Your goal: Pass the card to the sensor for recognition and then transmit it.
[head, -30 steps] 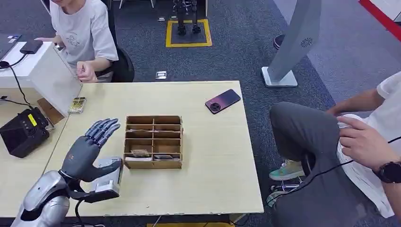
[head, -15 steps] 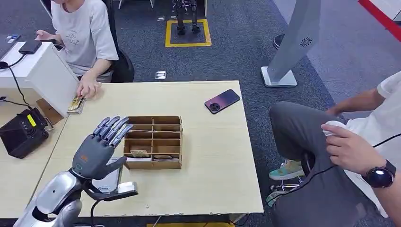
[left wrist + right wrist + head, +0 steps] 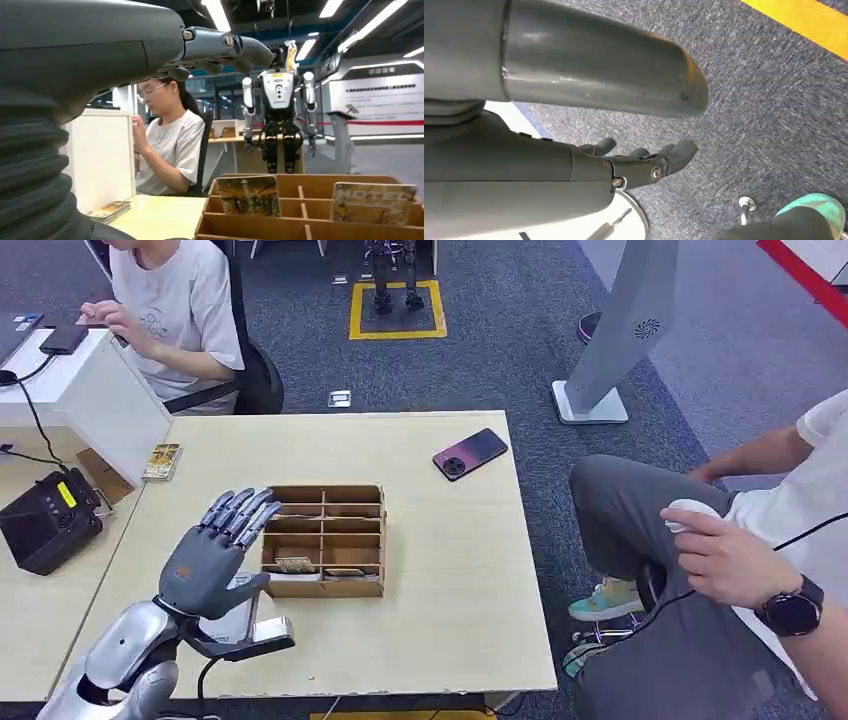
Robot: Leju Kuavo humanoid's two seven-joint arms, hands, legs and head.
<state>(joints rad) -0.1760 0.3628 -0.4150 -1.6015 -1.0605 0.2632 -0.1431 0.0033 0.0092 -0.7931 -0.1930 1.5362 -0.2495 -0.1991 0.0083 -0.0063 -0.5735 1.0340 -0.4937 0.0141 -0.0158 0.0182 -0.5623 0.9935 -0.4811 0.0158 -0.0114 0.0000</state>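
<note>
On the tabletop (image 3: 450, 540) the cards (image 3: 248, 195) sit untouched in the wooden box (image 3: 325, 540), left robot hand (image 3: 215, 550) spread and empty beside it, right robot hand (image 3: 639, 160) hanging empty: pickup, sensor (image 3: 45, 520) pass and handover all remain.

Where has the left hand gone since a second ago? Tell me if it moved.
Yes. The left hand has shifted toward the wooden card box: its fingertips, earlier apart from the box's left wall, now lie over that wall's far corner.
</note>
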